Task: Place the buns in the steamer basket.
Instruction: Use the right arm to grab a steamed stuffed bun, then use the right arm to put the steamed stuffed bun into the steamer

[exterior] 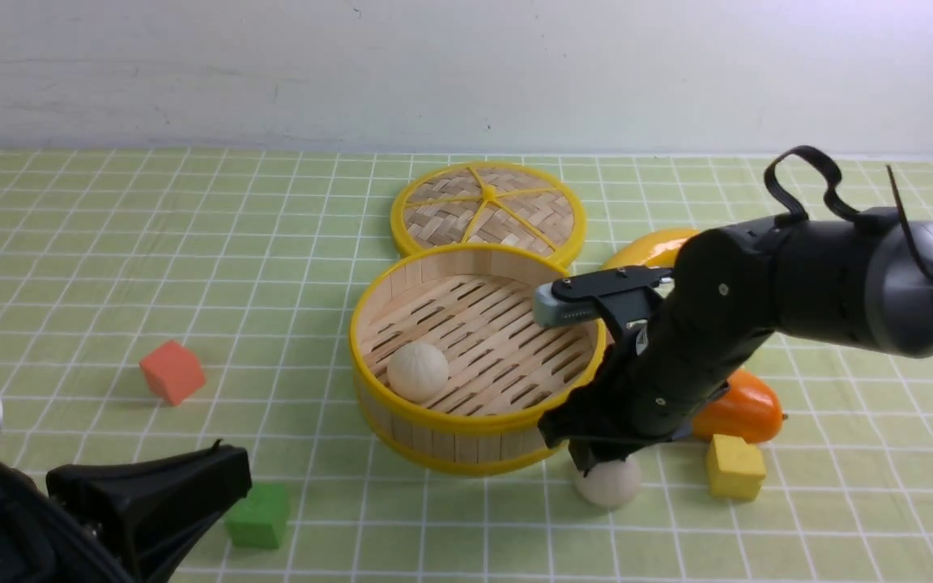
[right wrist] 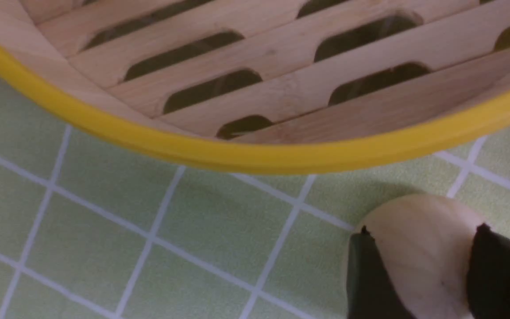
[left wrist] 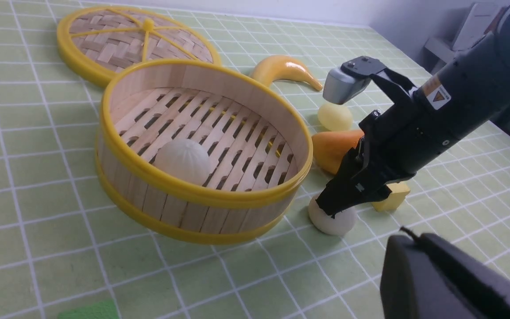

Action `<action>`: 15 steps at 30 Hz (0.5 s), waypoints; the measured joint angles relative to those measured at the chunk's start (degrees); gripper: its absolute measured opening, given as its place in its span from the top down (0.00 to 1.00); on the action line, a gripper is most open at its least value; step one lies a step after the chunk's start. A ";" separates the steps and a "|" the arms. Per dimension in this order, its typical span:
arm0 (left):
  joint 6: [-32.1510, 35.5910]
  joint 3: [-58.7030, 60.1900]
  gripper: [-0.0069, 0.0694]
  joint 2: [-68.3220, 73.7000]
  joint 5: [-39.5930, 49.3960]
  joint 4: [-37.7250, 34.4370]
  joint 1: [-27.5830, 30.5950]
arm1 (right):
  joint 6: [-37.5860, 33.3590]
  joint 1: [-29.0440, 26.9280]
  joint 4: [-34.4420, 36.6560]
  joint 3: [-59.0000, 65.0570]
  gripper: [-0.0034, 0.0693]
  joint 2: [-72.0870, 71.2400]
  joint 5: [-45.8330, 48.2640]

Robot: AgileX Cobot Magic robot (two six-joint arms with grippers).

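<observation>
The steamer basket (exterior: 434, 419) (left wrist: 193, 191) (right wrist: 255, 156) stands mid-table with one off-white bun (exterior: 418, 371) (left wrist: 182, 160) on its slatted floor. A second off-white bun (exterior: 611, 486) (left wrist: 332, 223) (right wrist: 419, 252) rests on the cloth just outside the basket's near right wall. My right gripper (exterior: 596, 467) (left wrist: 331, 212) (right wrist: 423, 230) is down over it, open, one black finger on each side. A pale yellow bun (left wrist: 334, 116) lies behind the right arm, hidden in the front view. My left gripper (exterior: 227, 465) (left wrist: 407, 237) sits shut and empty at the near left.
The woven lid (exterior: 487, 206) lies flat behind the basket. An orange mango (exterior: 746, 410), a yellow curved fruit (exterior: 649, 247) and a yellow cube (exterior: 734, 467) crowd the right arm. A red cube (exterior: 172, 371) and a green cube (exterior: 258, 514) sit to the left.
</observation>
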 joint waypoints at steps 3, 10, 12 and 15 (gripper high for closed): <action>0.00 0.00 0.93 0.00 0.00 0.00 0.00 | 0.00 0.00 -0.37 0.00 0.55 0.27 -0.05; 0.00 0.00 0.93 0.00 0.00 0.00 0.00 | -0.44 0.00 -0.83 -0.13 0.81 0.12 0.78; 0.00 0.00 0.92 0.00 0.00 0.00 0.00 | -0.44 0.00 -0.89 -0.13 0.92 -1.04 2.11; 0.00 0.00 0.92 0.00 0.05 0.00 0.00 | -0.44 0.00 -1.06 -0.25 0.94 -3.58 4.20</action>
